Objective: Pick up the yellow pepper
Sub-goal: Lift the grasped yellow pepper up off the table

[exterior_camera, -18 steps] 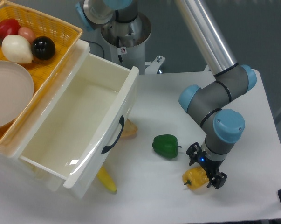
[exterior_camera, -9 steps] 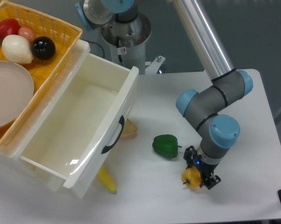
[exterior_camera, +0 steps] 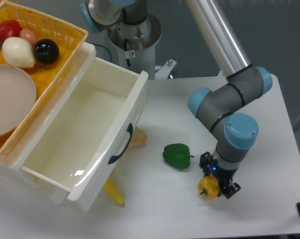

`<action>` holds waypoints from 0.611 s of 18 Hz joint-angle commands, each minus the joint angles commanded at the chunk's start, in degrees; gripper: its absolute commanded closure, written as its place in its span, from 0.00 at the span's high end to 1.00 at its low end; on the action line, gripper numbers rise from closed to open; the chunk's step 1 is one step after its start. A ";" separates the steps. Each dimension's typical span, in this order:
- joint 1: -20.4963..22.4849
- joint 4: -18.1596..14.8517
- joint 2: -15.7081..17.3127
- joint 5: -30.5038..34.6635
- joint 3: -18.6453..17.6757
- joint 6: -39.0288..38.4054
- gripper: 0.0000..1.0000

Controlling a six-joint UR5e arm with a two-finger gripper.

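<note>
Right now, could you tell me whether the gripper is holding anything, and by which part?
The gripper is closed on the yellow pepper, gripping its body from the sides, with the stem end pointing away to the left.

Quick count: two bell peppers — one yellow pepper (exterior_camera: 208,186) pinched between the fingers of the one gripper (exterior_camera: 218,182), one green pepper (exterior_camera: 177,155) off to the fingers' side. One banana (exterior_camera: 113,192), one white drawer (exterior_camera: 85,134), one basket (exterior_camera: 65,31) with four round items plus one bowl (exterior_camera: 8,99).
</note>
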 joint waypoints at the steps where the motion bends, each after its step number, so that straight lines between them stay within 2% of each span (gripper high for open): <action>1: 0.17 -0.61 0.79 0.10 0.00 0.00 0.51; 11: 2.19 -13.88 7.74 0.19 0.61 0.53 0.51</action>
